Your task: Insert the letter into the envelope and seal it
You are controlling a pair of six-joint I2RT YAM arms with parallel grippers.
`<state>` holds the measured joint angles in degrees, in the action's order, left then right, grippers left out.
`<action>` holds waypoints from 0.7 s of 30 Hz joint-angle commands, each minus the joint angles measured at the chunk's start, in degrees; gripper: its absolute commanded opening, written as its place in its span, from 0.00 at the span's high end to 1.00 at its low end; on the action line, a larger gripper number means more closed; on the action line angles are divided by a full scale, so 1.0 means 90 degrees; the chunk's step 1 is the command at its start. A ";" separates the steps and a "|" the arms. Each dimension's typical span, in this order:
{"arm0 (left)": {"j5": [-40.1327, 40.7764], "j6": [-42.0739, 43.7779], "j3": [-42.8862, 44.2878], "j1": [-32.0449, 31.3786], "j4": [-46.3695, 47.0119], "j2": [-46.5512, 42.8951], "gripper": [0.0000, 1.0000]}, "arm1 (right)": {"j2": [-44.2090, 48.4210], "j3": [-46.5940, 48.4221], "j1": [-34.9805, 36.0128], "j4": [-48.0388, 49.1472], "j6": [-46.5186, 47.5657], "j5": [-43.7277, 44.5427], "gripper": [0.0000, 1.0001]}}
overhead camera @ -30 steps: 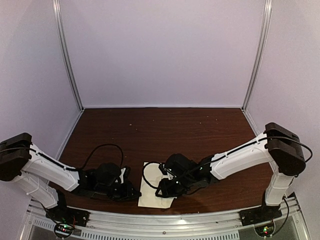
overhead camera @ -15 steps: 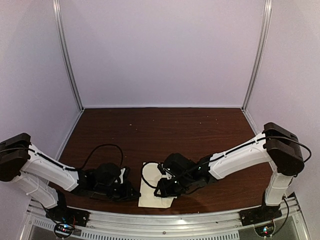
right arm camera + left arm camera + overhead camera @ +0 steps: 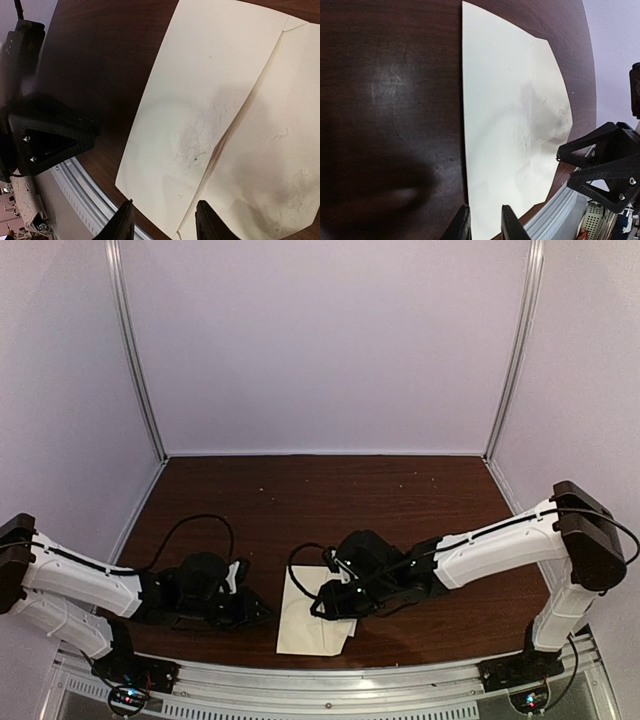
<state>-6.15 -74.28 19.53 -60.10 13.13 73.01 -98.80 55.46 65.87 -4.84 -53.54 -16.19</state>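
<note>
The envelope point(image 3: 312, 628) lies flat on the table point(image 3: 330, 500); left fingers point(image 3: 461, 226) narrowly parted at its edge, right fingers point(image 3: 124, 222) spread above.

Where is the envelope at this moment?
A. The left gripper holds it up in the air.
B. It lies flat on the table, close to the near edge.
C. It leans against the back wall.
B: the envelope lies flat on the table at its near edge, and the left gripper, jaws apart, holds nothing.
</note>
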 commanded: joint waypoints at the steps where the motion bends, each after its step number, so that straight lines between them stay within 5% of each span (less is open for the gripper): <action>1: -0.0090 0.0364 0.0258 0.0229 0.0152 0.0169 0.79 | -0.0226 0.0037 -0.0157 0.0099 0.0203 0.0006 0.57; 21: -0.0739 0.0692 0.0761 0.0467 0.0677 0.1432 0.78 | -0.1219 0.0780 -0.0287 0.0219 0.0544 -0.0487 0.57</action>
<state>-11.88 -69.30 25.04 -56.23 16.75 85.52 -107.74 59.68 63.81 -2.81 -50.46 -19.57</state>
